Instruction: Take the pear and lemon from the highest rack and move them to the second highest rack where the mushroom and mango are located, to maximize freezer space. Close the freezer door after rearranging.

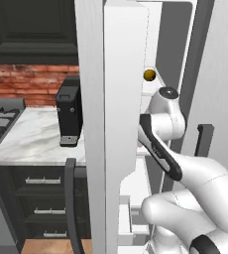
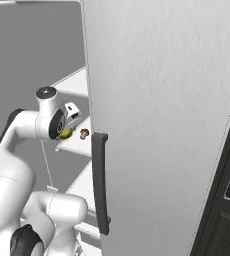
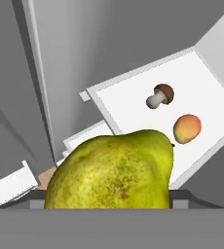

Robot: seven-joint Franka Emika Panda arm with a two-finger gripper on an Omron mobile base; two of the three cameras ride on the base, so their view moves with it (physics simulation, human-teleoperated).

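Pear [image 3: 115, 170] fills the hand view's foreground, grasped in the jaws, whose tips it hides | mushroom [image 3: 160, 95] and mango [image 3: 187, 128] lie apart on white rack [image 3: 128, 104] beyond | arm [image 2: 22, 150] reaches into freezer [image 1: 173, 44] | freezer door [image 2: 172, 115] stands open | golden-brown ball [image 1: 149, 75] on upper shelf

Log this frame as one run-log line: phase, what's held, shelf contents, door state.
phase: carrying pear over rack | gripper: state unclear | rack: mushroom, mango | freezer door: open
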